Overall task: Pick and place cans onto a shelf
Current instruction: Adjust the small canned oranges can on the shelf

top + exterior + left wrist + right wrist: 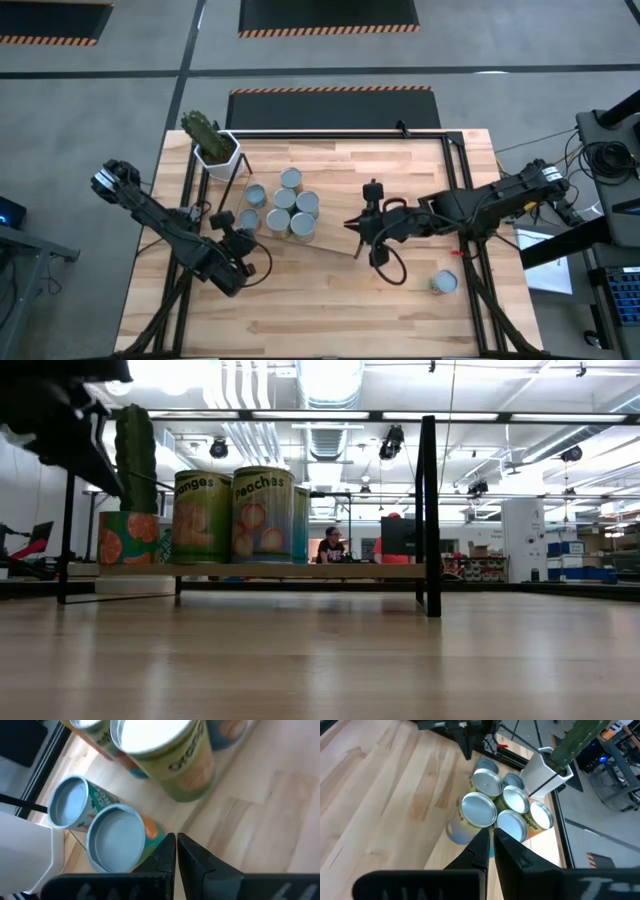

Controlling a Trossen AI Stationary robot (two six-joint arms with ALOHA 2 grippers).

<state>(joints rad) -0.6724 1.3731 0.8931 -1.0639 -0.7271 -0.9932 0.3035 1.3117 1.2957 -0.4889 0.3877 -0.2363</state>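
Observation:
Several silver-topped cans [282, 205] stand upright in a cluster on the left part of the light-wood shelf board [400, 160]. They also show in the low view [262, 515] and the right wrist view [500, 805]. One more can [443, 283] stands on the tabletop at the near right. My left gripper [220, 216] is shut and empty just left of the cluster, its fingertips [170, 845] beside a can [116, 836]. My right gripper [351, 226] is shut and empty, pointing at the cluster from its right, a short way off.
A white hexagonal pot with a cactus [214, 148] stands at the shelf's far left corner. Black wire uprights stand at the shelf's ends [429, 510]. The right half of the board is bare. Black frame bars run along the table's sides [470, 190].

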